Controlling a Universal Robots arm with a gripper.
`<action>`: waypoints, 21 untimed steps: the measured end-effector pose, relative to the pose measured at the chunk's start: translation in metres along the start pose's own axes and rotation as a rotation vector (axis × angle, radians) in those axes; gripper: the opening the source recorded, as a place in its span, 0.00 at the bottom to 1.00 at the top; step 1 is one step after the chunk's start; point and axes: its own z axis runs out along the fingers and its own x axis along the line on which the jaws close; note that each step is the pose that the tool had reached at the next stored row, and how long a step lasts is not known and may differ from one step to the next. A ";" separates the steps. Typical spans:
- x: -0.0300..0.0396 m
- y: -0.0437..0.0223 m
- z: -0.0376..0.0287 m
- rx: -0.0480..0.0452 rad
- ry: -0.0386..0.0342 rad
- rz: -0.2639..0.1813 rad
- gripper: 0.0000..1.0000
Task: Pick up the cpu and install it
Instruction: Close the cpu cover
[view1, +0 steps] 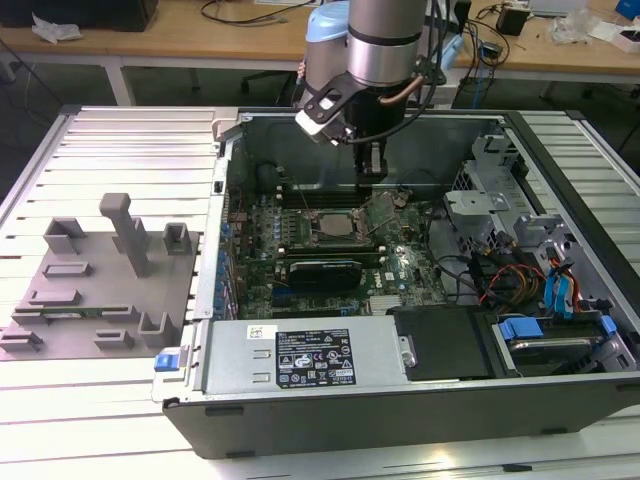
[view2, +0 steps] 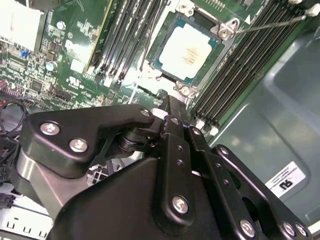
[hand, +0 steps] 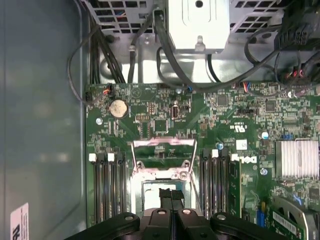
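Note:
The cpu (view2: 190, 50), a small square chip with a silvery-white top, lies flat inside the black-framed socket on the green motherboard (view2: 75, 45). In the exterior view the cpu (view1: 335, 228) sits mid-board inside the open computer case. My gripper (view1: 372, 172) hangs just above and behind the socket. Its two black fingers (hand: 165, 199) are pressed together with nothing between them, so it is shut and empty. In the second wrist view the gripper (view2: 170, 107) hovers a short way off the chip's near corner. The socket's metal hold-down frame (hand: 162, 150) stands swung open.
Rows of memory slots (hand: 107, 185) flank the socket on both sides. Black cables (hand: 165, 50) and a drive cage (view1: 480, 195) crowd the case's right side. A silver power supply (view1: 300, 355) lines the front. A grey fixture plate (view1: 95, 290) lies at the exterior view's left.

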 end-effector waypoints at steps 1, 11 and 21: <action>0.0000 0.0017 0.0001 0.0000 0.0000 0.000 0.11; 0.0000 0.0254 0.0009 0.0004 0.0001 0.000 0.11; -0.0001 0.0445 0.0018 0.0011 0.0001 0.000 0.11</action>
